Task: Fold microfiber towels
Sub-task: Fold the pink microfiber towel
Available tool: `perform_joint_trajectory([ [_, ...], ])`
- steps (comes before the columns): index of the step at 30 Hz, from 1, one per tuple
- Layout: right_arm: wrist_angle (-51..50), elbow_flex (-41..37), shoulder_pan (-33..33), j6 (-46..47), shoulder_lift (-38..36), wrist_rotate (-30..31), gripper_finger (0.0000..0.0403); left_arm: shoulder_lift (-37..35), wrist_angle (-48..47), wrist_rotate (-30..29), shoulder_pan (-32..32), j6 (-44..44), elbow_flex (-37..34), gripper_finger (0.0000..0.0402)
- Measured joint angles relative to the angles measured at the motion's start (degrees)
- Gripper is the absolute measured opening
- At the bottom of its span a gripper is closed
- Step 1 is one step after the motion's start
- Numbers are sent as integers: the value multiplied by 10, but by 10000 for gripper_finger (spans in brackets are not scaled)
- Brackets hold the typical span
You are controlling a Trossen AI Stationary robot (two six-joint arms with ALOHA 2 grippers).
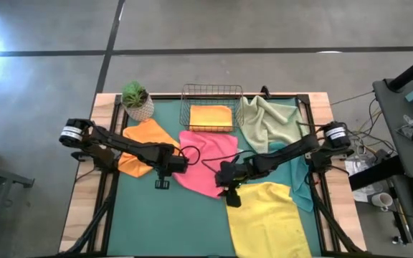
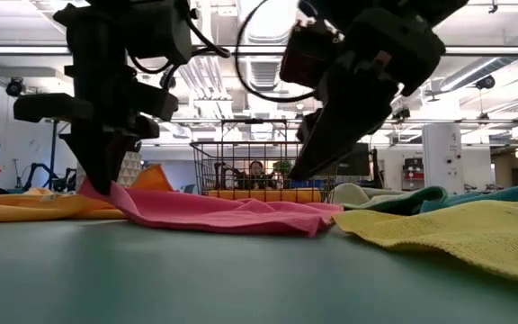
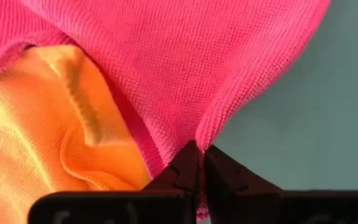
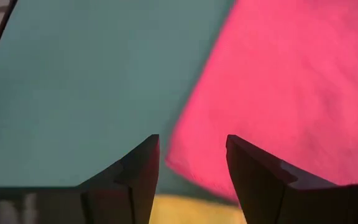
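Observation:
A pink towel [image 1: 210,161] lies rumpled on the middle of the green mat. My left gripper [image 1: 172,169] is shut on its left edge, next to an orange towel [image 1: 145,142] that the pink one partly overlaps. My right gripper [image 1: 229,192] hangs open and slanting down just above the pink towel's near right corner [image 4: 185,155], and its fingers touch nothing. A yellow towel [image 1: 264,218] lies spread at the near right. A sage green towel [image 1: 267,122] lies crumpled at the far right. A teal towel [image 1: 303,188] lies along the right edge. My left gripper pinches the pink towel's left edge [image 3: 207,134] between its two shut fingertips, coming from above and pointing down. The cloth puckers into the pinch and rises a little there [image 2: 102,191]. The rest of the towel lies slack on the mat.
A wire basket [image 1: 212,93] at the far middle holds a folded orange towel [image 1: 210,116]. A potted plant [image 1: 136,100] stands at the far left. Bare mat [image 1: 163,222] lies at the near left.

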Motion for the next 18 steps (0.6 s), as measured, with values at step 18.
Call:
perform_joint_trajectory([
  [18,-73,78,14,-1,95,32,171,0,2,-1,0,5,0,0],
])
